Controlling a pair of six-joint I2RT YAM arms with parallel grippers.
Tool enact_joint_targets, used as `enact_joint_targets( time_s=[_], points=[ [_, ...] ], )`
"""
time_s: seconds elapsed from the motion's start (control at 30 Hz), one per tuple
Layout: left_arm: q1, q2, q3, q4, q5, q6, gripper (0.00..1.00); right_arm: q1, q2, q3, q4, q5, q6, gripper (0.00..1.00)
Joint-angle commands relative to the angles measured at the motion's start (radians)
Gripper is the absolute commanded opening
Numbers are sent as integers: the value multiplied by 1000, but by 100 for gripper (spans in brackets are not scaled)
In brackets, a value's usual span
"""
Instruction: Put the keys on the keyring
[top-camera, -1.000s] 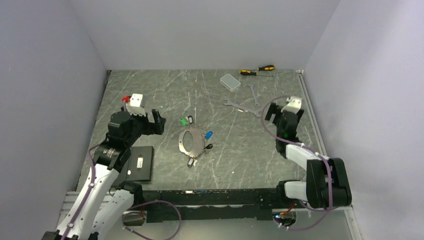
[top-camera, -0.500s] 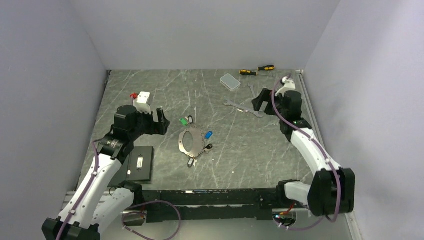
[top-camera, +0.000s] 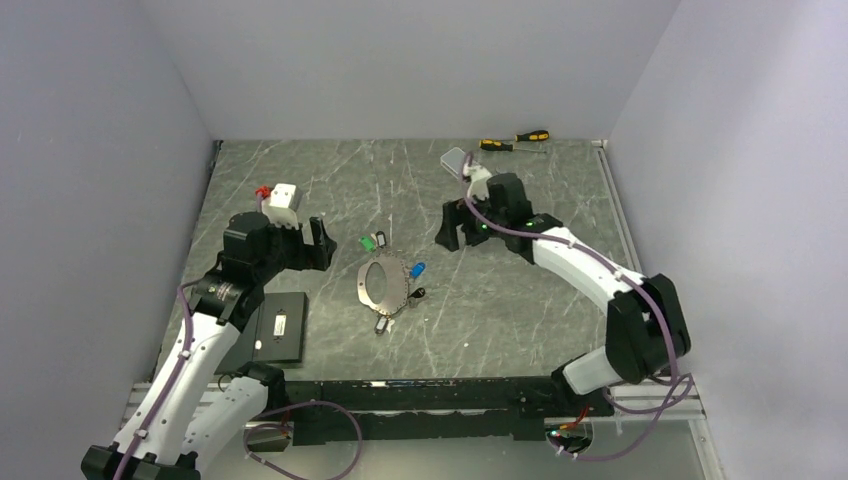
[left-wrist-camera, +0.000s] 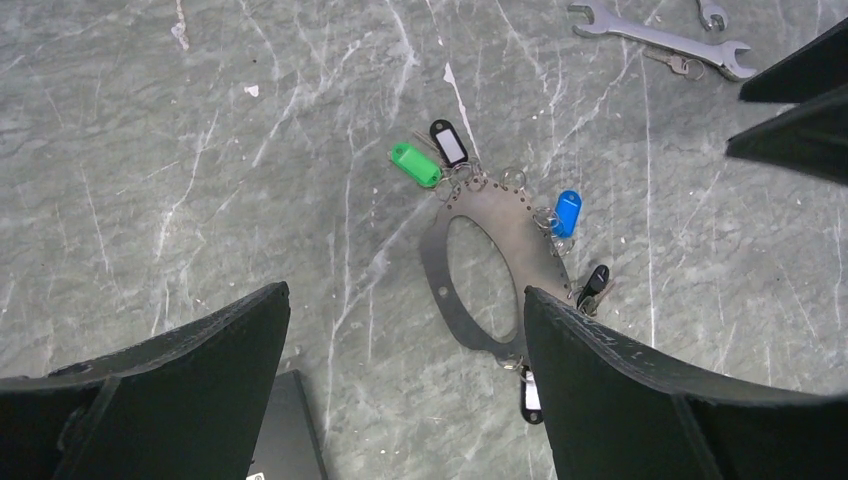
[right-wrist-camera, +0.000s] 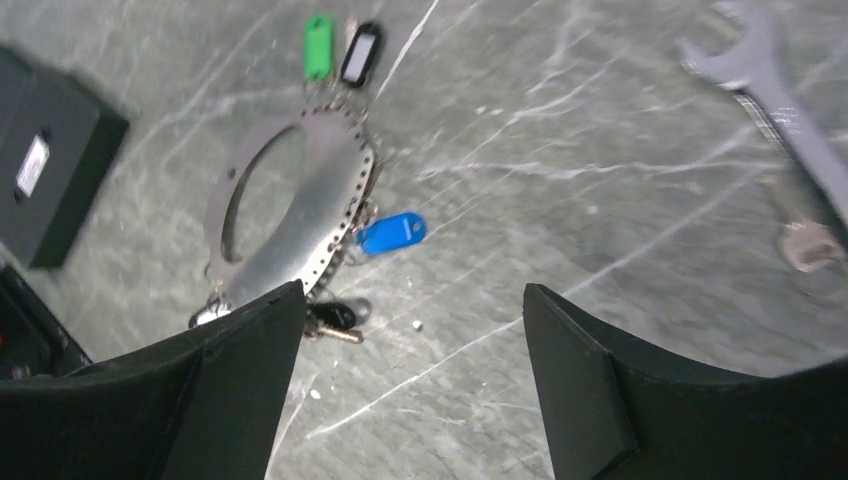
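Note:
The keyring is a flat silver oval lying mid-table, also seen in the left wrist view and the right wrist view. Keys with plastic tags cluster on its rim: green, black with a white label, blue and a black-headed key. Another black tag lies at its near end. My left gripper hovers left of the keyring, open and empty. To the right of the ring and above the table, my right gripper is also open and empty.
A long silver wrench lies right of the keyring, under the right arm, and shows in the right wrist view. A black box sits near the left arm's base. A clear plastic case and screwdrivers lie at the back.
The right arm has swung from the right edge leftward over the wrenches toward the keyring. The left gripper has stayed in place.

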Motion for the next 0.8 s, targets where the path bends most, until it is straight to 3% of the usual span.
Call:
enact_joint_targets(
  time_s=[0.0, 0.33, 0.47, 0.63, 0.77],
  points=[
    [-2, -16, 43, 7, -13, -13, 91, 60, 90, 52, -19, -107, -115, 80],
    [-2, -12, 43, 8, -6, -4, 91, 200, 340, 161, -38, -130, -223, 69],
    [-2, -17, 40, 8, -8, -2, 91, 211, 386, 165, -8, -144, -236, 66],
    [-2, -18, 40, 6, -10, 0, 91, 219, 431, 180, -10, -148, -244, 50],
    [-2, -19, 40, 7, -9, 1, 91, 221, 433, 167, 1, -155, -244, 49]
  ],
)
